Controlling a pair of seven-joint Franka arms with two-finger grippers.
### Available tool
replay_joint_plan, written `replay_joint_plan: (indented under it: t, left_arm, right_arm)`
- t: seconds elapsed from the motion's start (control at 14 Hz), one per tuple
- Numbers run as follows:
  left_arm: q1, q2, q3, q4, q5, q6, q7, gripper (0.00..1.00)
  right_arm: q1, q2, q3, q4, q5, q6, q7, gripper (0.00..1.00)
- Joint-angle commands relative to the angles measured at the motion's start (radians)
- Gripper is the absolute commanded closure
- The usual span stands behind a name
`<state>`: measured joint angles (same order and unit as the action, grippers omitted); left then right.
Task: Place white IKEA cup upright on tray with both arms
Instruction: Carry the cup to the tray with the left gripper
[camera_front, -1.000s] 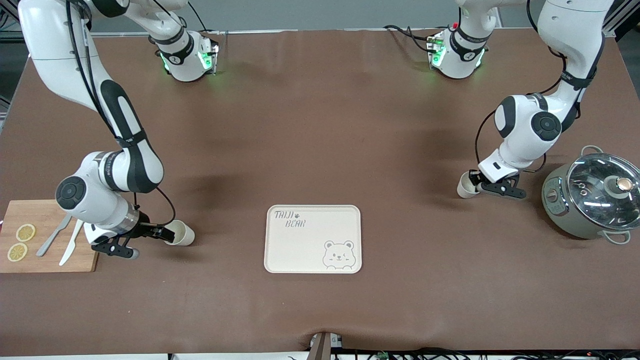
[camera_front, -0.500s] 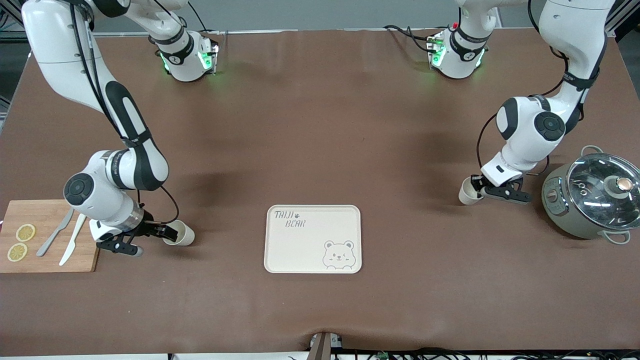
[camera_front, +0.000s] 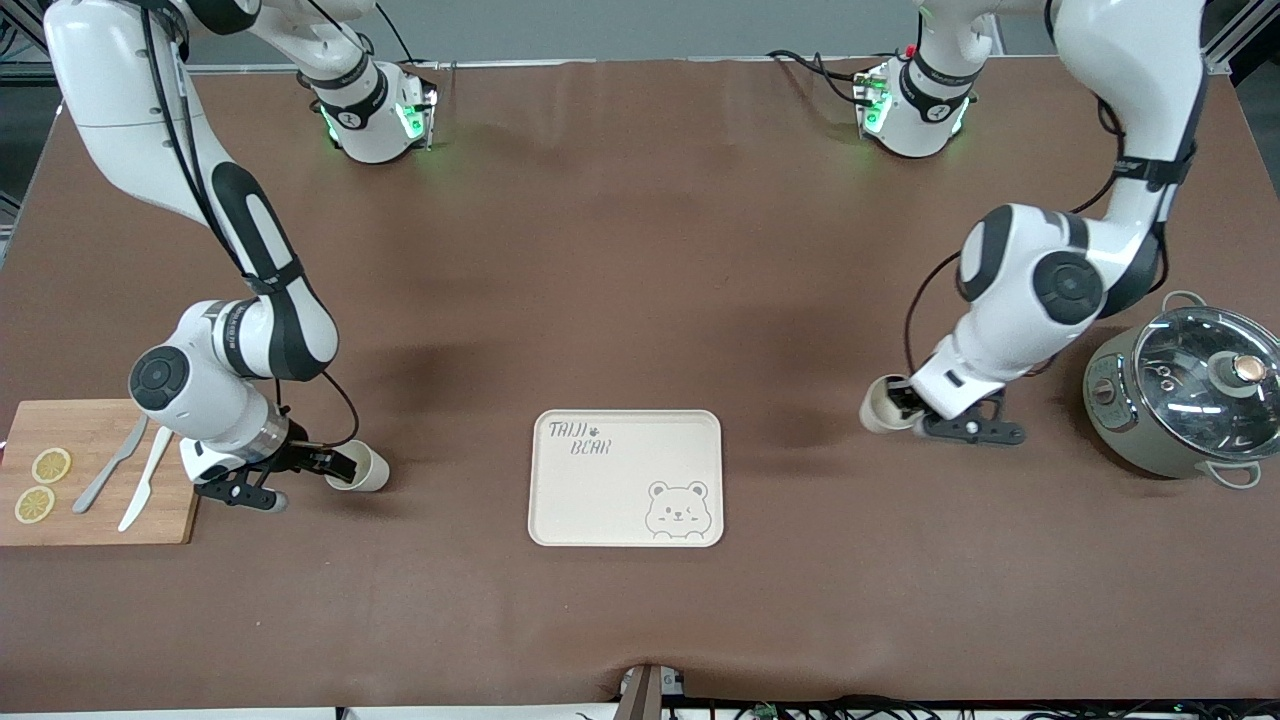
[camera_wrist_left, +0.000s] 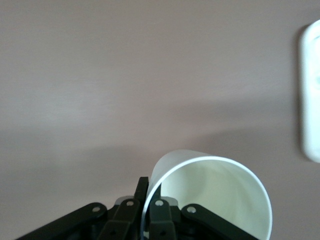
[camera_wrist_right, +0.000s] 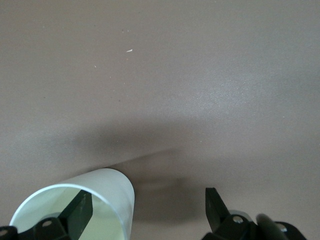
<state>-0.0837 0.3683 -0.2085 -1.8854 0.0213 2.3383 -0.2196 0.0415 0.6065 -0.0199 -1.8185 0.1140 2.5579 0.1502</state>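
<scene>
The cream tray (camera_front: 600, 500) with "TAIJI BEAR" lettering lies at the middle of the table, near the front camera; its rim also shows in the left wrist view (camera_wrist_left: 311, 90). My left gripper (camera_front: 908, 405) is shut on the rim of a white cup (camera_front: 882, 406), one finger inside and one outside (camera_wrist_left: 150, 200), and holds the cup (camera_wrist_left: 215, 195) tilted over the table beside the tray, toward the left arm's end. A second white cup (camera_front: 362, 468) stands upright toward the right arm's end. My right gripper (camera_front: 325, 464) is open, with one finger inside this cup's (camera_wrist_right: 100, 195) mouth and the other well outside (camera_wrist_right: 147, 210).
A wooden cutting board (camera_front: 95, 520) with lemon slices (camera_front: 42, 485), and two knives sits at the right arm's end. A grey pot with a glass lid (camera_front: 1190, 395) stands at the left arm's end, close to the left arm's wrist.
My left gripper has carried its cup toward the tray and nearer the front camera. My right gripper has shifted slightly at its cup and stays open.
</scene>
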Motion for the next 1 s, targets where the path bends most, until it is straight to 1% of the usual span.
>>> replay_joint_plan:
  t: [0.0, 0.14, 0.21, 0.29, 0.43, 0.5, 0.64, 0.71, 0.79, 0.93]
  left_arm:
    - [-0.112, 0.156, 0.001, 0.201, -0.004, -0.042, -0.180, 1.00]
    - [-0.178, 0.223, 0.001, 0.288, -0.004, -0.043, -0.268, 1.00]
    - [-0.214, 0.262, 0.001, 0.337, -0.006, -0.045, -0.306, 1.00]
    - [-0.250, 0.305, 0.006, 0.397, -0.007, -0.048, -0.355, 1.00]
    - [-0.301, 0.381, 0.011, 0.509, -0.007, -0.068, -0.446, 1.00]
    - [-0.321, 0.406, 0.012, 0.540, -0.007, -0.068, -0.469, 1.00]
    - [-0.349, 0.434, 0.018, 0.568, -0.006, -0.066, -0.478, 1.00]
    - [-0.364, 0.448, 0.029, 0.581, -0.006, -0.065, -0.483, 1.00]
    - [-0.387, 0.460, 0.044, 0.591, -0.004, -0.060, -0.484, 1.00]
    - [-0.442, 0.481, 0.102, 0.604, -0.006, -0.050, -0.488, 1.00]
  right_arm:
    - [0.001, -0.011, 0.000, -0.010, 0.012, 0.001, 0.011, 0.30]
    - [0.001, -0.011, 0.000, -0.010, 0.013, 0.001, 0.011, 0.53]
    - [0.000, -0.011, 0.000, -0.010, 0.013, 0.001, 0.012, 0.63]
    - [0.000, -0.011, 0.000, -0.010, 0.013, 0.001, 0.012, 0.71]
    - [0.000, -0.011, 0.000, -0.010, 0.013, 0.001, 0.012, 0.84]
    - [0.000, -0.011, 0.000, -0.010, 0.013, 0.001, 0.012, 0.90]
    - [0.000, -0.011, 0.000, -0.008, 0.013, -0.001, 0.017, 0.92]
    - [0.003, -0.011, 0.000, -0.005, 0.013, -0.001, 0.035, 0.98]
    - [0.006, -0.011, 0.001, -0.004, 0.013, 0.001, 0.051, 1.00]
    - [0.008, -0.011, 0.000, -0.002, 0.013, 0.001, 0.054, 1.00]
